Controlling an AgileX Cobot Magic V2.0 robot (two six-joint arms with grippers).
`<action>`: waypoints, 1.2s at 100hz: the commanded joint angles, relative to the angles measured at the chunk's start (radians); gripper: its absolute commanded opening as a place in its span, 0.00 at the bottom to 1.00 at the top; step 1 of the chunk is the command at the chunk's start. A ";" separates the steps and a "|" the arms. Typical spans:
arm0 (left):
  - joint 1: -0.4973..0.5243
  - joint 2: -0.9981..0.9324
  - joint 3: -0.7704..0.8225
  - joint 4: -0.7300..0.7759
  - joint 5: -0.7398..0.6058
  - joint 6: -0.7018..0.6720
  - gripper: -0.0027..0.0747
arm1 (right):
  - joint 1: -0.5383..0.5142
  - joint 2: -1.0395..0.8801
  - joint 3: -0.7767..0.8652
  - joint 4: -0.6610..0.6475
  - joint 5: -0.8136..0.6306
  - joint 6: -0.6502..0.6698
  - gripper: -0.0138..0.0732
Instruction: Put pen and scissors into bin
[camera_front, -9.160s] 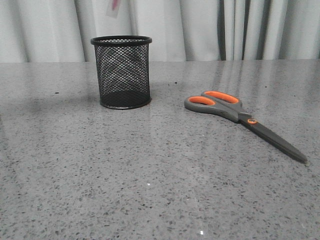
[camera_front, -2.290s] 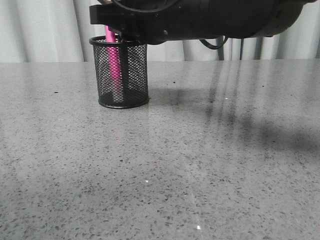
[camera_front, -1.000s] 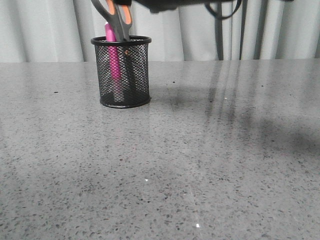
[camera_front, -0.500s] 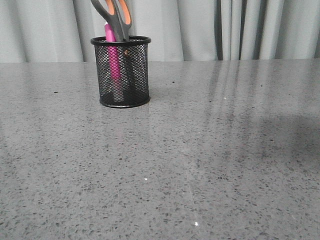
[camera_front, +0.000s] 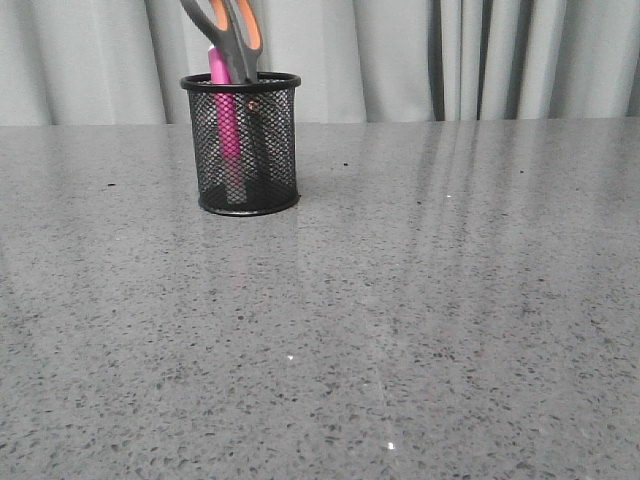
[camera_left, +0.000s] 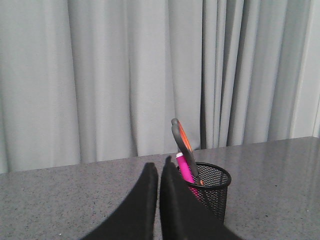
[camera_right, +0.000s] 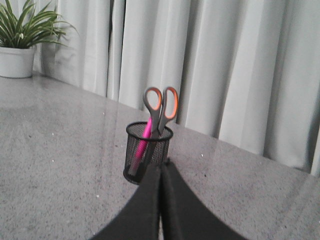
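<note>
Front view: bin (camera_front: 241, 143) upright on desk (camera_front: 400, 320) | pen (camera_front: 226, 120) and scissors (camera_front: 232, 35) stand inside, handles up | left claw (camera_left: 158, 172) together, empty, raised | right claw (camera_right: 161, 170) together, empty, raised

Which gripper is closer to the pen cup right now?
Left, judging by wrist views only. The left gripper, fingers shut, sits well back from the pen cup; the right gripper, also shut, looks slightly farther back from it.

A grey speckled tabletop (camera_front: 400, 330) is seen, backed by pale curtains. The bin (camera_front: 243, 145) is stood upright directly on it. A potted plant (camera_right: 22, 42) is set on the tabletop well apart from the bin.
</note>
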 joint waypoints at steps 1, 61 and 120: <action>-0.006 0.009 -0.027 -0.025 0.009 -0.009 0.01 | -0.001 -0.020 -0.022 -0.014 -0.009 -0.011 0.08; -0.006 0.009 -0.027 -0.025 0.028 -0.009 0.01 | -0.001 -0.025 -0.021 -0.014 -0.013 -0.011 0.08; 0.010 -0.013 0.032 -0.025 -0.057 0.022 0.01 | -0.001 -0.025 -0.021 -0.014 -0.013 -0.011 0.08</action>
